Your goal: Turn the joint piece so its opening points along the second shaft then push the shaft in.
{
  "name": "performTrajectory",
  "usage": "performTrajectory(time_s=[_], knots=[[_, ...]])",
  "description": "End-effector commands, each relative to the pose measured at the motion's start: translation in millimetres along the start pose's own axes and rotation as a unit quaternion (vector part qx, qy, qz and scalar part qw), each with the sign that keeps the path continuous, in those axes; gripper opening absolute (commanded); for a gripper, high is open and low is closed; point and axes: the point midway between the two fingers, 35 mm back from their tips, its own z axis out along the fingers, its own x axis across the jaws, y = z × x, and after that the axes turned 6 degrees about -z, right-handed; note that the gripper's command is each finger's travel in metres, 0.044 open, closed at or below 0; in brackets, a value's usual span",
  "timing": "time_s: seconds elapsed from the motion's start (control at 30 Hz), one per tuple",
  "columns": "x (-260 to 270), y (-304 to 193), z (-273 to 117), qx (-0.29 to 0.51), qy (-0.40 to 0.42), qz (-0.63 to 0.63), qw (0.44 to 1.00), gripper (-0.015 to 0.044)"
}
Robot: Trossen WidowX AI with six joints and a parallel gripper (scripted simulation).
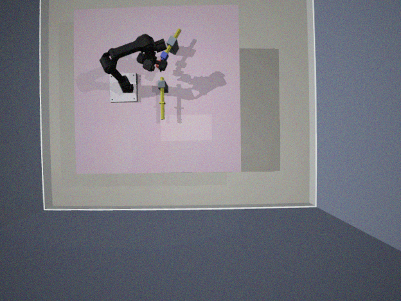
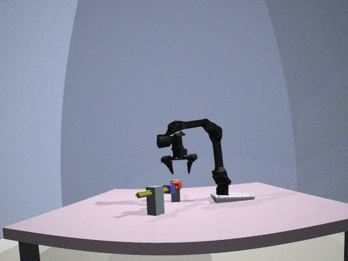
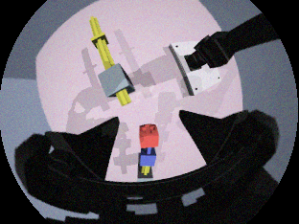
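Hinged square joint piece, red end, with two yellow shafts

Landmark: the grey fixed block (image 1: pixel 172 40) (image 2: pixel 155 201) (image 3: pixel 141 174), upright on the pink desk (image 1: pixel 113 145) (image 2: pixel 196 225) (image 3: pixel 62 57).

Item 1. Fixed shaft (image 1: pixel 178 32) (image 2: pixel 144 193) (image 3: pixel 146 169), yellow, ribbed, through the fixed block. Its inner end carries the blue hinge part (image 1: pixel 164 56) (image 2: pixel 169 188) (image 3: pixel 148 159).

Item 2. Red joint piece (image 1: pixel 157 65) (image 2: pixel 176 184) (image 3: pixel 149 136), beyond the blue part from the fixed block. From where I stand it looks small, light and rigid, probably free on its hinges. Best hold: opposite flat side walls, squarely and lightly, clear of hinge and mouth. An off-centre pinch could swing it away or let it slip.

Item 3. Second shaft (image 1: pixel 162 111) (image 2: pixel 175 179) (image 3: pixel 103 50), in the second block (image 1: pixel 162 83) (image 2: pixel 175 196) (image 3: pixel 114 80), well apart from the fixed block. It seems stiff; I expect it to slide best if gripped on the outer length and pushed straight, as skew may bind it.

Item 4. Black hand (image 1: pixel 152 63) (image 2: pixel 180 173) (image 3: pixel 149 116), fingers wide apart, nothing between them, above the red piece on the inner side of the fixed block. Alignment seems the business in hand; the shafts are unjoined.
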Motion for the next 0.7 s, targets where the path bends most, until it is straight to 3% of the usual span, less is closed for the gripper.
performTrajectory(time_s=[0.0,0.67], knots=[[0.4,-0.1,1.6,-0.003,-0.001,0.018,1.000,0.0440],[2.0,-11.9,60.0,-0.003,-0.001,0.018,1.000,0.0440]])
